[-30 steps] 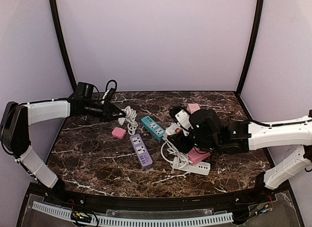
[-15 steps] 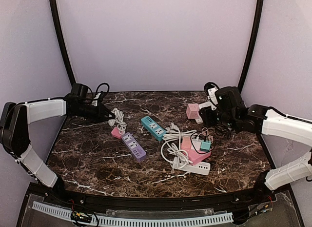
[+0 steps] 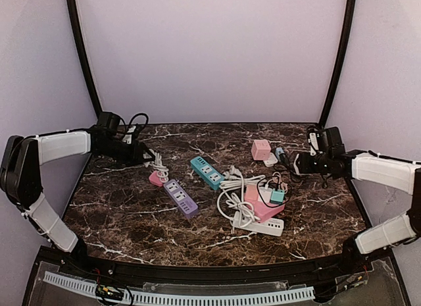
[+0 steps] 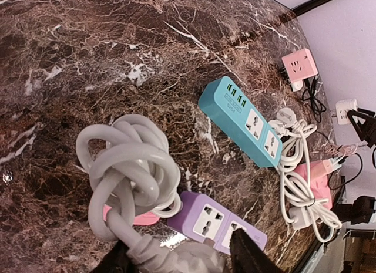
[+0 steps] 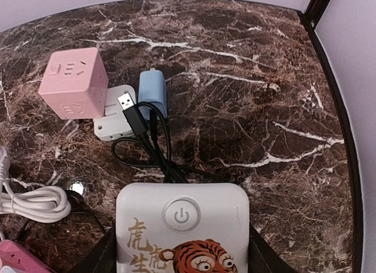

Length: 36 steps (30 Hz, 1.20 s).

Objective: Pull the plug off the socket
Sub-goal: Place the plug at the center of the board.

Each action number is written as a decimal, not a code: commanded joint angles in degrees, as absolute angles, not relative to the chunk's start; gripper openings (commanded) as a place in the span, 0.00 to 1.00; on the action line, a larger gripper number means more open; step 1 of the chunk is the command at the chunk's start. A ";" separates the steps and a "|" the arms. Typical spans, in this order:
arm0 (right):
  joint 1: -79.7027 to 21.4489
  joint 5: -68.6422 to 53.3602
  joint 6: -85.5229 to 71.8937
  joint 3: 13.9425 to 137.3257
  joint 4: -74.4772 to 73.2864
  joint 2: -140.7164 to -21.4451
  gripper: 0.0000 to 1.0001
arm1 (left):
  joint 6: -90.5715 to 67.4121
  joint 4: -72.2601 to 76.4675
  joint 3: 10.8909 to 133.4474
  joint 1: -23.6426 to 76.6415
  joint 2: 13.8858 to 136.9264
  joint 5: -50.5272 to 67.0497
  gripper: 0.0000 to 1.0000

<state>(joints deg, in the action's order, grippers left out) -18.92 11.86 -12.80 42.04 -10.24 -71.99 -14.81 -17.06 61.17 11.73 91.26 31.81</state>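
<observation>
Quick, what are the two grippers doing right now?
Left gripper: open, with the grey cord between its jaws.
Right gripper: half open, holding the white tiger box.

Top view has soft, even light from overhead, bright enough, with only faint short shadows under the clutter on the worktop [image 3: 118, 214] and the frame posts bowing slightly at the picture edges. Both wrist views are sharp mid-frame, with small glare specks on the polished marble. The fingers [image 4: 244, 255] of the left pincer [image 4: 179, 258] go dark and soft at the bottom, and the white tiger-print block [image 5: 182, 232] reads crisp and evenly lit.
</observation>
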 commanded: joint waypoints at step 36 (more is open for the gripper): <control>-10.50 -4.38 -17.47 47.35 -10.27 -74.03 0.99 | -11.65 -15.16 58.53 16.37 75.58 17.06 0.96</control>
